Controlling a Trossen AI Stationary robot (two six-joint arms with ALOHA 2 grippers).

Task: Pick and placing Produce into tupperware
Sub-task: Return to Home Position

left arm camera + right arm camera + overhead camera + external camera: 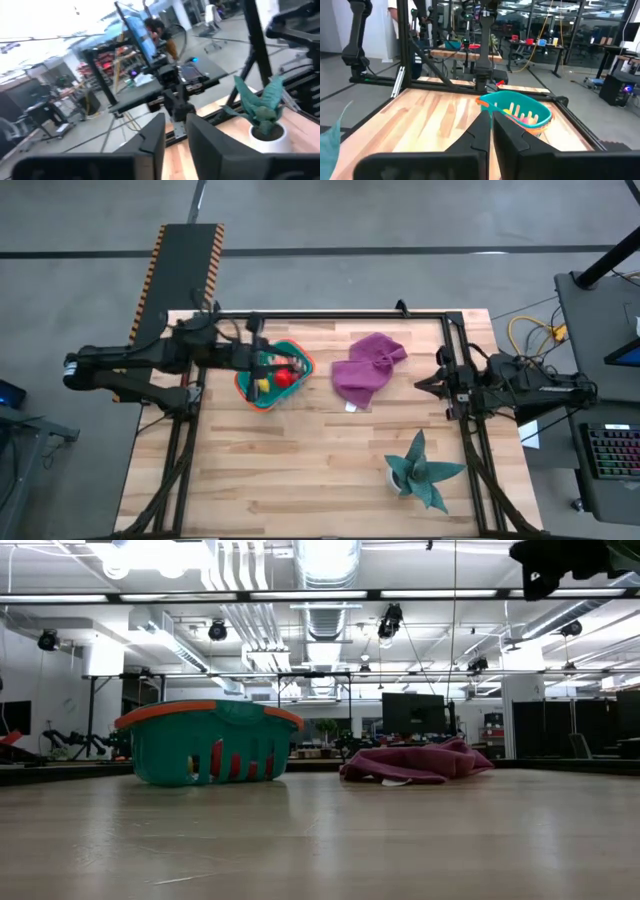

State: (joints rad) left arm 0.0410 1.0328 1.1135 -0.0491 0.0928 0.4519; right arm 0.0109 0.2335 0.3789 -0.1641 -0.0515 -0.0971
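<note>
Slotted teal plastic basket (300,362) with a smooth orange rim, left of centre in the high view. Holds a round red ball (284,378) and a yellow piece (262,386). Left gripper (176,120) level over its left side, fingers slightly apart. Right gripper (490,117) at the right edge of the wooden table (300,470), fingers together. Only in the low view: red behind the slots.

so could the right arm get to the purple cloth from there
Probably yes: the right hand sits at the table's right edge, close to the purple cloth, with nothing lying between them; the plant stands off to one side.
</note>
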